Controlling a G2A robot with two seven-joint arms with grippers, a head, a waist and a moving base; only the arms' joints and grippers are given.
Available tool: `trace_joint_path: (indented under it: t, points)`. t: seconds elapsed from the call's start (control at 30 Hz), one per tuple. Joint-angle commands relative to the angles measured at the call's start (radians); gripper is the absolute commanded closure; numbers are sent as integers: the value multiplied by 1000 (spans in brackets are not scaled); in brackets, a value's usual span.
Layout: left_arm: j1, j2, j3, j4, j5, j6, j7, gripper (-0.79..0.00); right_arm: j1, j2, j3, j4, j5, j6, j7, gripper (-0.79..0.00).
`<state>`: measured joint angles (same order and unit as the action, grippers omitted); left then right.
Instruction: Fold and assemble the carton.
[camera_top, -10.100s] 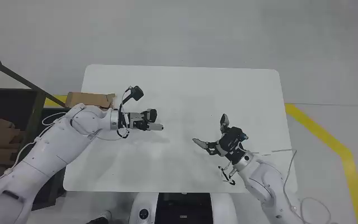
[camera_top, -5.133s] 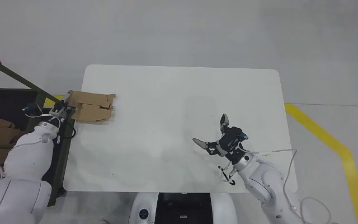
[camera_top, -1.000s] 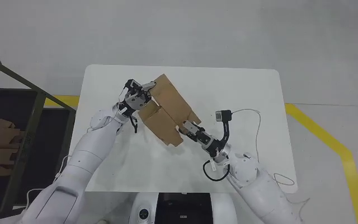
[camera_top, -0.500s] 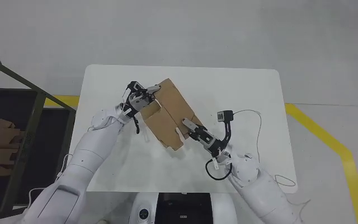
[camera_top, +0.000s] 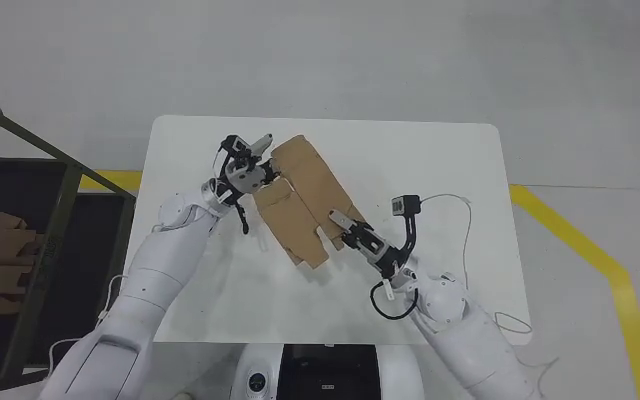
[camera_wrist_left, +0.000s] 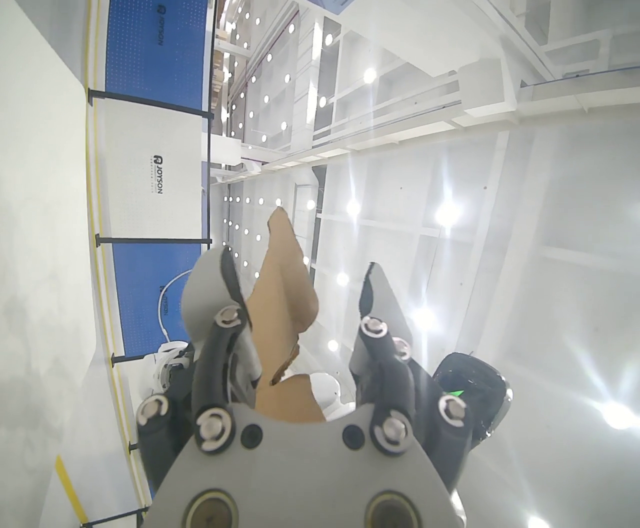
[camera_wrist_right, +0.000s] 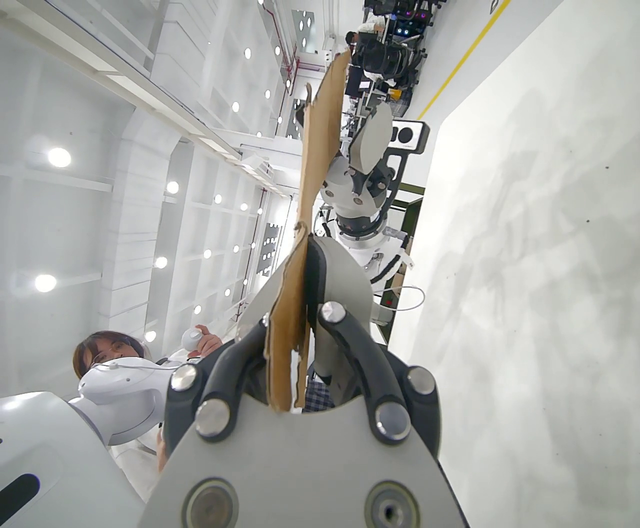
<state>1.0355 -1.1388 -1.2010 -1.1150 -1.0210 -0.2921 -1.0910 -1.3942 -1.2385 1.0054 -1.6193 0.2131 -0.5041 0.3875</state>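
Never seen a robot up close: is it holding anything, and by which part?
The carton: the right gripper is shut on its edge flap; the left gripper stands open around another flap, not clamping.

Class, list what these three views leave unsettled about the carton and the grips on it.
Top view: the carton hides its underside beneath its own upper panels.
Right wrist view: the carton stands edge-on, so its faces are hidden, and it covers one of the fingers of the right gripper.
Left wrist view: the left gripper cuts off the flap's lower end with its body.
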Motion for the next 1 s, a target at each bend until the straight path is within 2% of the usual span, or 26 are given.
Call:
trace_joint_path:
  t: [0.0, 0.1, 0.23, 0.47, 0.73, 0.97]
  points:
    - [11, 5, -25, -17, 17, -17, 11, -785, -5, 1, 9, -4, -1, 4, -10, 0]
    - [35, 13, -58, -47, 57, -31, 28, -785, -17, 1, 31, -17, -13, 20, -63, 0]
    - [78, 22, -87, -88, 119, -37, 66, -785, -46, -3, 56, -56, -51, 66, -190, 0]
    - [126, 23, -73, -161, 217, -22, 93, -785, -88, -15, 52, -157, -183, 201, -414, 0]
    - [115, 15, -22, -189, 292, 16, 101, -785, -107, -42, -40, -226, -383, 330, -624, 0]
    - [86, 7, 21, -187, 340, 18, 56, -785, -102, -70, -103, -198, -434, 388, -760, 0]
